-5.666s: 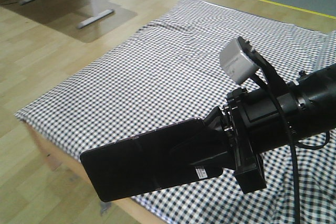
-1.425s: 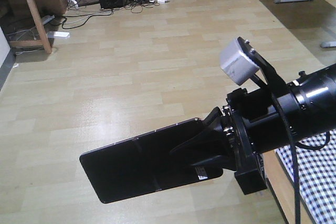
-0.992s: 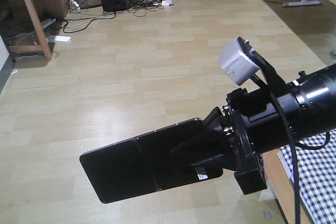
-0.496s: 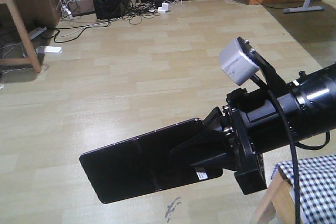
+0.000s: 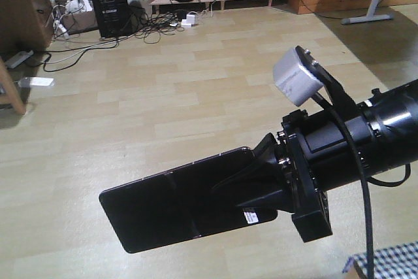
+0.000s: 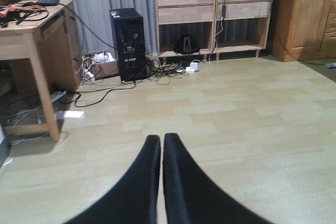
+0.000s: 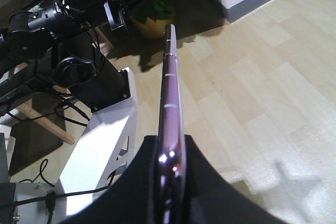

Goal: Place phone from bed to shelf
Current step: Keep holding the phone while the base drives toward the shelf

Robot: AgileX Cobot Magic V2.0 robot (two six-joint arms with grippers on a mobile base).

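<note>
Now only a corner of the bed (image 5: 392,262) remains as the view swings toward the shelf (image 6: 212,11), the right gripper (image 5: 258,184) pinching the phone (image 5: 176,207) aloft mid-carry, the left gripper (image 6: 161,142) pressed together, empty.

The wood floor (image 6: 252,108) carries the shelf (image 6: 185,14), a black tower (image 6: 127,43), cables (image 6: 163,69) and perhaps a power strip (image 6: 69,114).

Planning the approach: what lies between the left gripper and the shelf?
Left wrist view: bare floor from the left gripper to the shelf, with cables and a white adapter at the shelf's foot.
</note>
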